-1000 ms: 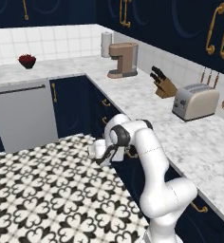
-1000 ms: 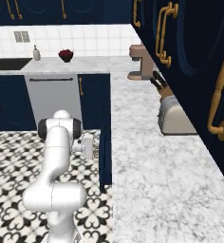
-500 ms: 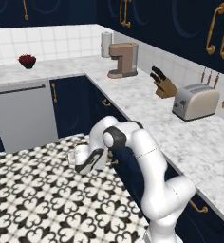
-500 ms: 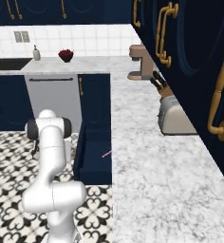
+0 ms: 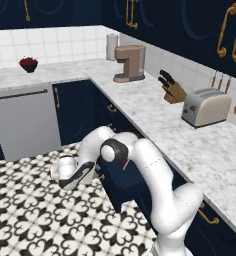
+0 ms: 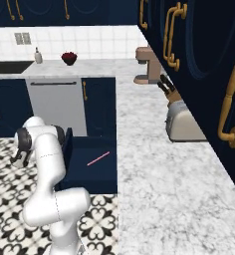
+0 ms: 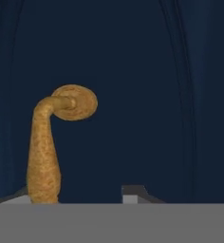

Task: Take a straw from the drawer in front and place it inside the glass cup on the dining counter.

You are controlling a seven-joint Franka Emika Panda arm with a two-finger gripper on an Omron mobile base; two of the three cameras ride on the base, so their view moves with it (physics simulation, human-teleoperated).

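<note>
Straw [image 6: 98, 158] lies loose on the floor of the pulled-out drawer [image 6: 92, 172], untouched. Left of the drawer, the tool [image 5: 70, 172] sits by the gold handle [image 7: 50, 142]; whether its fingers are apart I cannot tell. Picking and carrying remain.

You get even, flat rendered light in both base views; no single source stands out. The marble worktop [image 5: 155, 115] and wall tiles [image 6: 84, 40] read bright, while the navy cabinet doors [image 6: 199, 45] stay very dark with faint sheen. Shadows are soft and weak on the patterned floor [image 5: 35, 220]. All frames are low-resolution and slightly soft. In the hand view you see a dim navy panel; the gold handle [image 7: 47, 142] is coarse and blotchy.
</note>
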